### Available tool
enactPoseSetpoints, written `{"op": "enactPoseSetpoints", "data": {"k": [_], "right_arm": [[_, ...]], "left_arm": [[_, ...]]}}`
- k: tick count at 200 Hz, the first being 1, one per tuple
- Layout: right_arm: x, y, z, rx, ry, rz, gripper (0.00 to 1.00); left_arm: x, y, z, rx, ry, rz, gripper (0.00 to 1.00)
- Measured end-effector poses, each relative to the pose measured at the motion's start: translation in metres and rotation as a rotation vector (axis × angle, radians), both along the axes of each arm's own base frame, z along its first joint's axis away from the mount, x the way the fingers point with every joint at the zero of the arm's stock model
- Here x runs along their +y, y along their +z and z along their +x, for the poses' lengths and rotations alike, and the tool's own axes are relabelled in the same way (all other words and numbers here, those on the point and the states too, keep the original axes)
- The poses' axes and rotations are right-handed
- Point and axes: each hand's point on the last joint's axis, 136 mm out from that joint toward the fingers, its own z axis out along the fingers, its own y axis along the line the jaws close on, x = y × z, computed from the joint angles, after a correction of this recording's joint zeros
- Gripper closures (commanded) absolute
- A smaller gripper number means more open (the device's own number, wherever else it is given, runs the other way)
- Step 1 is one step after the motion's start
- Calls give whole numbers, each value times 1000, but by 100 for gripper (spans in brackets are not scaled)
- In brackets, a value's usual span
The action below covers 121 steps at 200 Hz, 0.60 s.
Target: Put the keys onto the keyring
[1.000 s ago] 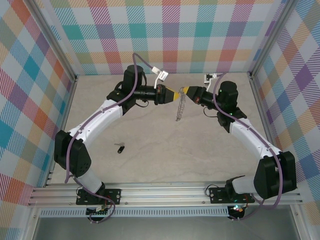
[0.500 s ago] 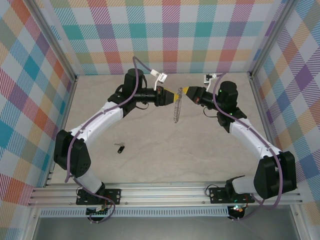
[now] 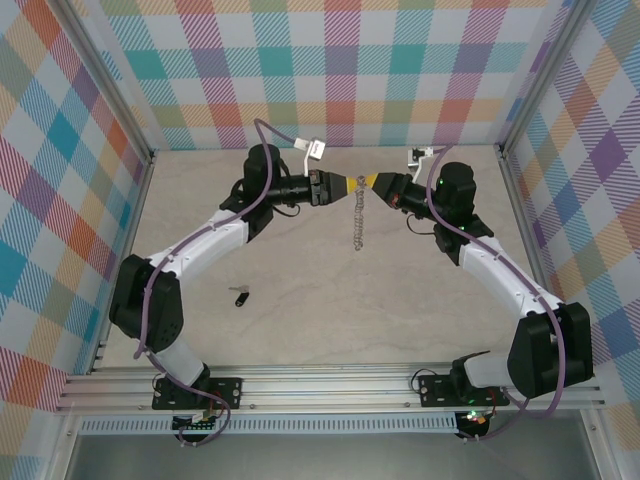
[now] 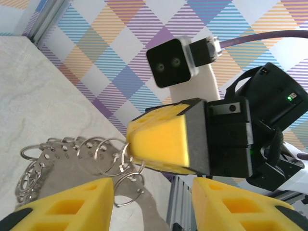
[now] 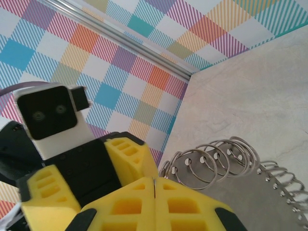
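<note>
Left pincer point(image 3: 344, 183) point(image 4: 153, 202): open; its two yellow foam fingers point(image 4: 67, 207) stand well apart, with nothing clamped between them.
Right pincer point(image 3: 374, 181) point(image 5: 154, 192): closed; its yellow fingertips are pressed together and grip the top end of the silver-grey metal keyring with small wire loops along its edge point(image 3: 357, 215).
Pincers together: tip to tip above the beige stone-patterned table point(image 3: 300, 260), over its middle and nearer the far edge than the near one. The left pincer points right and the right pincer points left.
Keyring, overhead view: hangs straight down from the right pincer's tips as a thin vertical strip, seen edge-on.
Keyring, left wrist view point(image 4: 72, 154): a flat perforated grey band with round wire loops in a row. The loops nearest the right pincer point(image 4: 161, 144) touch its yellow tip, and one loop lies just beside the left pincer's lower-left finger.
Keyring, right wrist view point(image 5: 216, 161): the loops fan out just beyond the closed fingertips, with the left pincer point(image 5: 89, 173) close on the left.
Key: a tiny dark key with a black head and short silvery blade point(image 3: 240, 295) lies flat on the table, left of centre and toward the near edge, well apart from the keyring.
Surround: plaid pastel walls point(image 3: 340, 70) stand along the table's left, far and right edges.
</note>
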Motion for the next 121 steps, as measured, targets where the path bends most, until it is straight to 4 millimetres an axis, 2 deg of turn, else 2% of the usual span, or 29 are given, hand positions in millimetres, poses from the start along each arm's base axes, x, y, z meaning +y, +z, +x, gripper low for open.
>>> {"op": "enactPoseSetpoints", "data": {"k": [33, 92, 121], "right_arm": [[0, 0, 0, 1, 0, 0, 100], [0, 1, 0, 6, -1, 6, 100], [0, 1, 0, 6, -1, 10, 100]], "left_arm": [[0, -15, 5, 72, 21, -29, 50], [-1, 0, 10, 73, 39, -111, 50], [-3, -5, 13, 85, 40, -117, 50]]}}
